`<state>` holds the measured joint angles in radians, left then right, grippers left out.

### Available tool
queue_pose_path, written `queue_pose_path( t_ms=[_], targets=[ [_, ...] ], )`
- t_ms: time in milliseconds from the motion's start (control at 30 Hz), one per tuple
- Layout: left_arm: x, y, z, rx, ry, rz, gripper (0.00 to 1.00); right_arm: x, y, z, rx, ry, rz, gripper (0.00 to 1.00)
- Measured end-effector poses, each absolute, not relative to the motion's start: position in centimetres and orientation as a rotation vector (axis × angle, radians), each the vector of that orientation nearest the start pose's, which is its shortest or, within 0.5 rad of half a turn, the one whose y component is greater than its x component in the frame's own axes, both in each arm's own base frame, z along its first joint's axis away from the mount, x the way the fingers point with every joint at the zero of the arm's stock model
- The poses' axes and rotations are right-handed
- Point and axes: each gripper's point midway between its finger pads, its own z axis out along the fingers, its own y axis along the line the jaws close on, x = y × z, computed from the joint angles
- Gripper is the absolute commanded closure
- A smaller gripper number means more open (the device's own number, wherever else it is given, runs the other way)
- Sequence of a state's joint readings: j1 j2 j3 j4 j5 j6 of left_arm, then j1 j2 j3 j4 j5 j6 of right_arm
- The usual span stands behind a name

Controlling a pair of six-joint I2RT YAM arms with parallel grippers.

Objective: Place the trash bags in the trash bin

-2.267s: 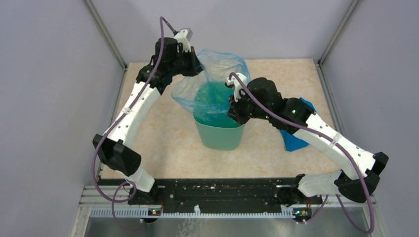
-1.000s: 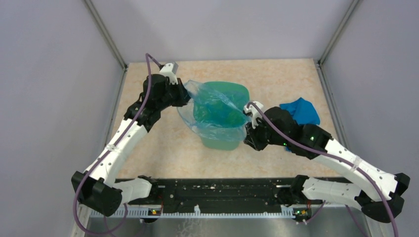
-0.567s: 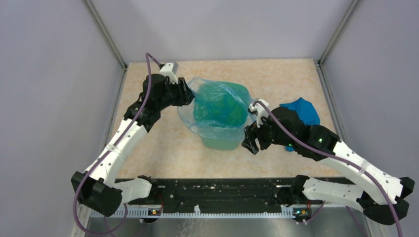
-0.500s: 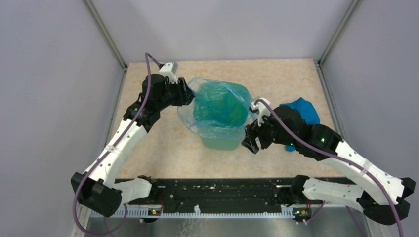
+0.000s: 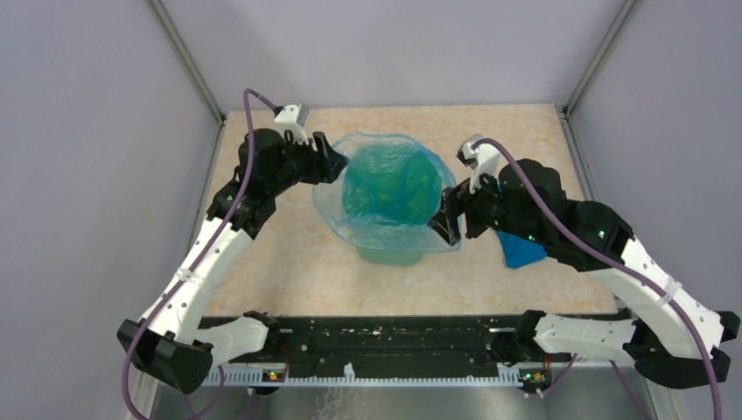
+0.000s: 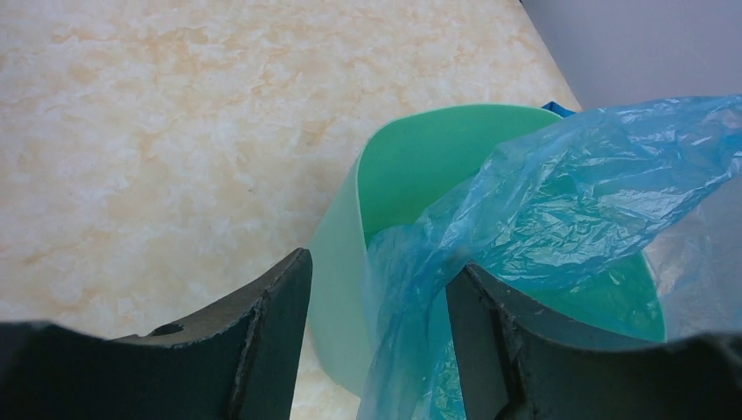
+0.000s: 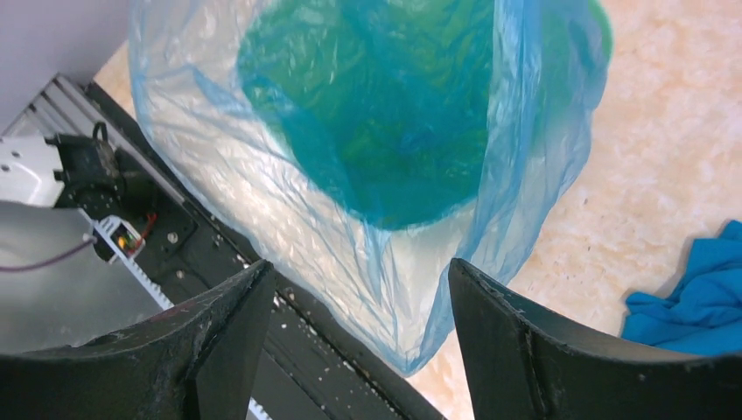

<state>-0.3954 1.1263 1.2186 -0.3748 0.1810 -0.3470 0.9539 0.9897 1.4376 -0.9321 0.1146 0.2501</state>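
**Bag draped over the bin mouth, both grippers spread wide**

From the overhead camera the mint-green trash bin (image 5: 391,249) stands upright near the middle of the marbled beige table (image 5: 289,262), and the light blue trash bag (image 5: 385,188) sits in its mouth with the film ballooning out past the rim on all sides, so the bin's top edge is mostly hidden under plastic. The bag's belly hangs down inside the bin, showing darker teal there

The left gripper (image 5: 337,162) is at the bag's left edge, the right gripper (image 5: 444,223) at its right-front edge. In the left wrist view the fingers (image 6: 262,341) are parted, with the bin wall (image 6: 337,271) and a fold of the bag (image 6: 542,219) between them; the film brushes the right-hand finger but nothing is pinched. The right wrist view is the same deal: jaws apart, the bag (image 7: 367,157) hanging loose in the gap, not gripped

A crumpled blue cloth (image 5: 523,249) lies on the table just right of the bin, partly under the right arm; it shows in the right wrist view too (image 7: 691,297)
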Motion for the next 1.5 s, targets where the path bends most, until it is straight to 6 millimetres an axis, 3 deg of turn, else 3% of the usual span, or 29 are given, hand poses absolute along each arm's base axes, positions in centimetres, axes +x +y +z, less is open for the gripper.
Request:
queue_pose_path(
  t_ms=[167,367,633,833,967,1267,1500],
  targets=[
    [32.1,-18.5,33.3,0.194,1.885,-0.686,0.35,18.1,22.1,36.6,-0.601,1.978,0.587,0.27],
    [31.9,-18.6,33.6,0.214,1.875,-0.688,0.35,22.0,22.9,39.6,-0.513,1.924,0.446,0.29],
    [31.8,-18.7,34.7,0.246,1.838,-0.69,0.36,26.7,25.4,39.2,-0.538,1.922,0.305,0.54],
    [31.9,-18.7,35.2,0.263,1.817,-0.682,0.52,29.2,25.7,38.4,-0.511,1.934,0.263,0.69],
    [32.1,-18.8,35.3,0.269,1.807,-0.682,0.54,30.1,25.0,38.3,-0.477,1.935,0.234,0.69],
    [32.3,-18.9,35.2,0.269,1.805,-0.682,0.59,30.6,24.4,38.8,-0.455,1.917,0.202,0.53],
    [32.4,-19.0,35.1,0.269,1.81,-0.682,0.62,30.7,23.6,39.3,-0.433,1.904,0.172,0.52]
  ],
)
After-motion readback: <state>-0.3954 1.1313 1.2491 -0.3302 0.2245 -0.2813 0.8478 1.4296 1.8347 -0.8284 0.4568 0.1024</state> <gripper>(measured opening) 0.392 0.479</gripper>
